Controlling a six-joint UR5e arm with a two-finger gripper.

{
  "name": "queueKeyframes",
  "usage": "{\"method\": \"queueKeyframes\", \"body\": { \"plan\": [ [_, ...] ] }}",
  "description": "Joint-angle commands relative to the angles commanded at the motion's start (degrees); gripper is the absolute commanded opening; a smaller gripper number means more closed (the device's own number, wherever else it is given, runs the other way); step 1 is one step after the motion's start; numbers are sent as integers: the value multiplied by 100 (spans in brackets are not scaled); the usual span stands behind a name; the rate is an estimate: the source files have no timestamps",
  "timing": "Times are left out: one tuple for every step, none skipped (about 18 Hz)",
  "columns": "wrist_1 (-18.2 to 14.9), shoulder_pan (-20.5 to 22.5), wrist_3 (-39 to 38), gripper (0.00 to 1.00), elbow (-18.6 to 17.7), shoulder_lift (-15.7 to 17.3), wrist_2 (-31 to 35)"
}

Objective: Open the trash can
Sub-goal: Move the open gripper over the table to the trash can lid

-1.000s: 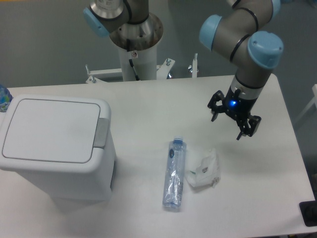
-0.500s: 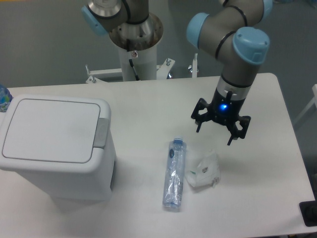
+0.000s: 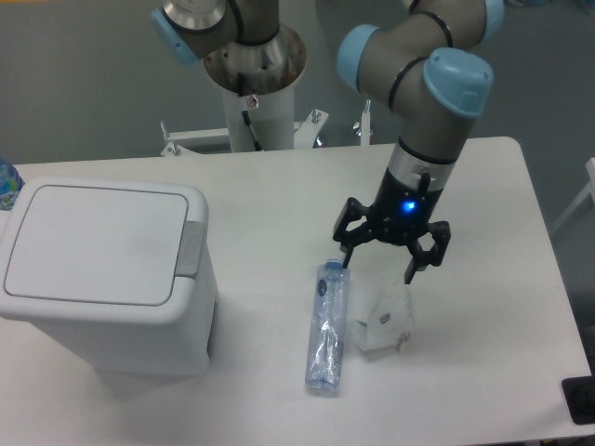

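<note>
Task barely begun. The large boxy white plastic trash can (image 3: 107, 279) sits at the left side of the white table (image 3: 279, 186), its flat hinged lid (image 3: 91, 243) down flush and fully closed. The light-grey push tab (image 3: 191, 249) on the lid's right edge is untouched, nothing on or near it.

The black two-finger gripper (image 3: 390, 257) on the grey and light-blue arm (image 3: 432, 102) hangs above the table centre-right, well apart from the trash can. Jaws are spread wide, holding nothing (blue light glows on the wrist). The fingertips are over the cap end of a crushed clear plastic bottle (image 3: 327, 325) with a blue label, lying lengthwise on the table, and over a crumpled white plastic wrapper (image 3: 383, 320) beside it. Whether a fingertip touches either one cannot be told from this view.

Done so far: nothing visible on the can itself. Left, as I judge it: carry the gripper across to the left, past the bottle, get a finger over the grey tab, press down so the lid releases and swings up. Main risk looks like clipping the bottle on the way, or pressing on the lid panel instead of the tab.

A bit of blue object (image 3: 7, 182) peeks in at the far left edge behind the can, too cropped to identify.
</note>
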Motion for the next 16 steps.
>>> {"method": "queueKeyframes", "body": {
  "plan": [
    [0,0,-185,100,62,61,-229],
    [0,-9,-282,100,71,123,-422],
    [0,-9,-309,100,54,219,-511],
    [0,-44,-310,100,36,290,-538],
    [0,-140,-310,100,10,342,-539],
    [0,-219,-310,100,1,386,-539],
    [0,-272,-318,100,-25,396,-547],
    [0,-351,-345,100,-43,422,-556],
    [0,-465,-406,100,-61,422,-548],
    [0,-570,-467,100,-87,431,-547],
    [0,-650,-511,100,-96,448,-547],
    [0,-738,-581,100,-105,466,-547],
    [0,-860,-669,100,-113,466,-547],
    [0,-931,-714,100,-157,483,-539],
    [9,-967,-714,100,-192,510,-539],
    [9,-976,-705,100,-227,527,-539]
  ]
}}
